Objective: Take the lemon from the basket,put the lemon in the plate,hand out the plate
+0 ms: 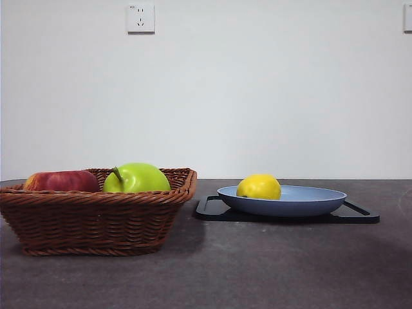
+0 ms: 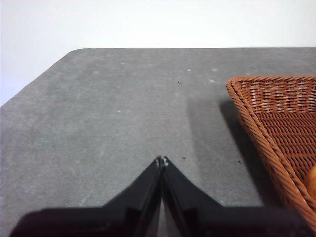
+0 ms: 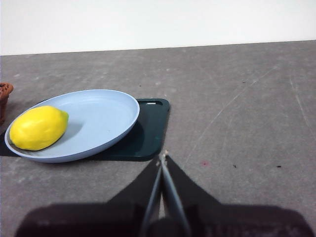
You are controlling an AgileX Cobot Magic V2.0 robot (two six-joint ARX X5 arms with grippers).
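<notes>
Lemon (image 1: 259,187) already sits in the plate (image 1: 322,201), toward the rim nearest the basket (image 1: 96,222); so steps one and two look done, only the hand-out remains

Plate rests on a flat black tray (image 1: 360,216), beside the basket but apart from it. Basket holds a red apple (image 1: 61,181) and a green apple (image 1: 136,177), no lemon

Right gripper (image 3: 163,157) is the closer one: it hangs above bare table just off the tray's corner, jaws closed tip to tip, gripping nothing, touching nothing. Left gripper (image 2: 162,161) hangs over the table beside the basket, jaws likewise pressed together and empty

Next move, as a judgement: right gripper needs to open, come in low at the plate's free rim, pinch it and lift level. Lemon is off-centre and round, so any tilt could roll it; shallow rim gives little to bite on
</notes>
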